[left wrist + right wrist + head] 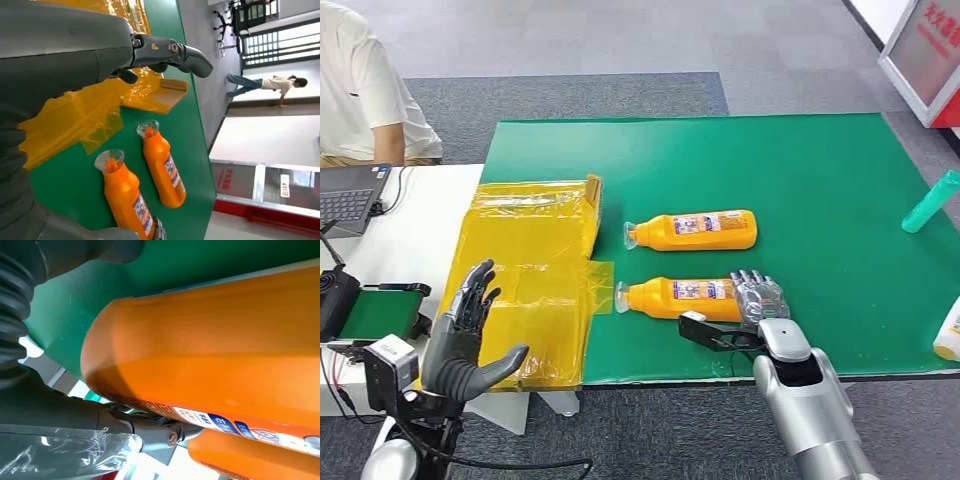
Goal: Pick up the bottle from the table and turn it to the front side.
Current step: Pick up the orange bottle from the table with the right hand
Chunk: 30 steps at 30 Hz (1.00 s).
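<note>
On the green mat [810, 200], near its front edge, we see the nearer orange bottle [682, 298] lying on its side, long axis running left to right, its clear cap pointing toward the yellow plastic sheet [524, 290] on the left. Our right hand [758, 300] is open around the base end, fingers over the top, the thumb stretched along the near side. A second orange bottle [693, 231] lies parallel just behind, cap also leftward, untouched.

From the head view, the nearer bottle's base is hidden under our fingers. Our right wrist view shows that rounded base [124, 355] close up, with a label strip along one edge, though its print is too blurred to read. Our left hand [467, 335] hovers over the yellow sheet, fingers spread, holding nothing. Our left wrist view shows both caps and a distant person [264, 85].
</note>
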Motion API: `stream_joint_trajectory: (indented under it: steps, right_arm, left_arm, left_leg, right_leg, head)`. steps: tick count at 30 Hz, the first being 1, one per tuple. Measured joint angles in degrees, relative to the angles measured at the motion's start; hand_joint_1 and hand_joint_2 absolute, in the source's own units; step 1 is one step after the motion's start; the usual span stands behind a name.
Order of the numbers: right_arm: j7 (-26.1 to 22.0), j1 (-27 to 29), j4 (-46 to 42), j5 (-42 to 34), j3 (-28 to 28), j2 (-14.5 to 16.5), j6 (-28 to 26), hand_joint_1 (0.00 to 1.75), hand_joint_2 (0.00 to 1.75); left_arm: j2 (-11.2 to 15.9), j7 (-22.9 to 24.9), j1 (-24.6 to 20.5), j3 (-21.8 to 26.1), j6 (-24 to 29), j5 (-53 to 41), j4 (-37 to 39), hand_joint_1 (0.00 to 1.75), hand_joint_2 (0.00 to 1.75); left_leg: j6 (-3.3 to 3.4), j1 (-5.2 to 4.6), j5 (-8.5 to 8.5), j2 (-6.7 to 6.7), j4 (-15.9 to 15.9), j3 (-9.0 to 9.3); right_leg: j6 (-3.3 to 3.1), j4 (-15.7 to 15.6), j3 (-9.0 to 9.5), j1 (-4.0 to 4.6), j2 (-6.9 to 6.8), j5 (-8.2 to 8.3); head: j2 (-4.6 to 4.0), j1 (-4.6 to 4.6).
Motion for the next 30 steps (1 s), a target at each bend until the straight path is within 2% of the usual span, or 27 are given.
stream_joint_trajectory:
  steps: [1,2,3,4,13,18,20,24,30]
  right_arm:
    - [-0.02,0.00,0.00,0.00,0.00,0.00,0.01,0.77,1.75]
    - [-0.05,0.01,0.00,0.00,0.00,0.00,0.01,1.02,1.75]
    - [-0.09,0.02,0.00,0.00,0.01,0.00,0.01,1.44,1.75]
    - [-0.13,0.05,0.02,0.00,0.01,0.00,-0.01,1.75,1.75]
    - [-2.20,0.52,-0.21,-0.21,-0.14,0.11,-1.50,1.75,1.75]
    - [-4.49,2.04,-2.30,-3.29,-0.67,0.67,-1.62,1.75,1.75]
    - [-5.87,2.83,-3.45,-6.68,-1.14,1.09,-1.23,1.75,1.75]
    - [-8.38,5.81,-7.31,-18.10,-2.37,2.49,0.02,1.75,1.75]
    - [-8.85,11.53,-16.61,-31.95,-3.68,4.09,1.14,1.75,1.75]
  left_arm:
    - [0.00,0.01,0.02,-0.01,0.01,0.00,0.00,0.00,1.75]
    - [0.00,0.01,0.02,-0.01,0.03,0.00,0.00,0.00,1.75]
    - [0.00,0.01,0.04,-0.02,0.05,0.00,0.00,0.00,1.75]
    - [0.01,0.01,0.05,-0.02,0.08,0.00,0.00,0.00,1.75]
    - [0.09,0.05,0.24,-0.02,0.03,0.11,0.11,0.00,1.75]
    - [0.12,0.01,0.32,-0.02,0.10,0.60,0.25,0.00,1.75]
    - [0.15,-0.19,0.30,-0.01,0.14,0.95,0.26,0.00,1.75]
    - [0.22,-0.58,0.12,0.02,0.12,1.60,0.28,0.00,1.75]
    - [0.22,-0.66,0.11,-0.04,0.39,1.72,0.28,0.00,1.75]
  left_leg:
    - [0.00,0.00,0.00,0.00,0.00,0.00]
    - [0.00,0.00,0.00,0.00,0.00,0.00]
    - [0.00,0.00,0.00,0.00,0.00,0.00]
    - [0.00,0.00,0.00,0.00,0.00,0.00]
    - [0.03,0.00,0.03,0.01,0.00,0.00]
    - [0.03,0.00,0.03,0.01,0.00,-0.03]
    - [0.03,0.00,0.03,0.01,0.00,-0.05]
    - [0.03,0.00,0.03,0.00,0.00,-0.14]
    - [0.04,-0.01,0.02,0.00,0.00,-0.33]
  right_leg:
    - [0.00,0.00,0.00,0.00,0.00,0.00]
    - [0.00,0.00,0.00,0.00,0.00,0.00]
    - [0.00,0.00,0.01,0.00,0.01,0.00]
    - [0.00,0.00,0.01,0.00,0.01,0.00]
    - [0.01,0.00,0.02,0.00,0.01,0.03]
    - [0.01,0.00,-0.01,0.00,0.01,0.02]
    - [0.01,0.00,-0.02,0.00,0.01,0.02]
    - [0.02,0.00,-0.11,0.00,0.00,0.01]
    - [0.03,0.00,-0.27,-0.01,-0.01,0.01]
  head:
    - [0.00,0.00]
    - [-0.01,0.00]
    - [-0.01,-0.01]
    - [-0.01,0.00]
    - [-0.01,0.00]
    - [0.00,-0.01]
    - [-0.01,-0.01]
    - [-0.01,0.00]
    - [0.00,0.00]
